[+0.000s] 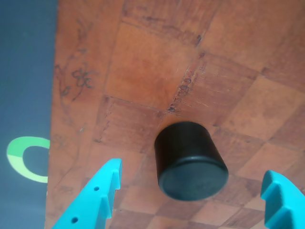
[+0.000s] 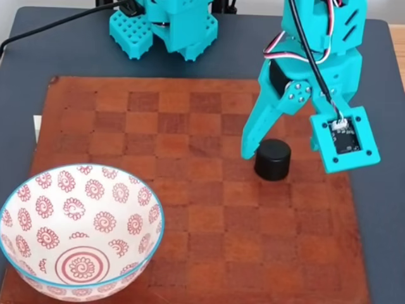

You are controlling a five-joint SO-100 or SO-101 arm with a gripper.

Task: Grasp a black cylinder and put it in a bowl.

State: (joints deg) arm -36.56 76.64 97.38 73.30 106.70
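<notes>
Wrist view shows matte black cylinder, flat-topped, standing upright.

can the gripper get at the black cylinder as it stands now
Probably yes. The gripper is open with a finger on either side of the black cylinder, which stands alone on the brown checkered board; nothing sits between them.
</notes>
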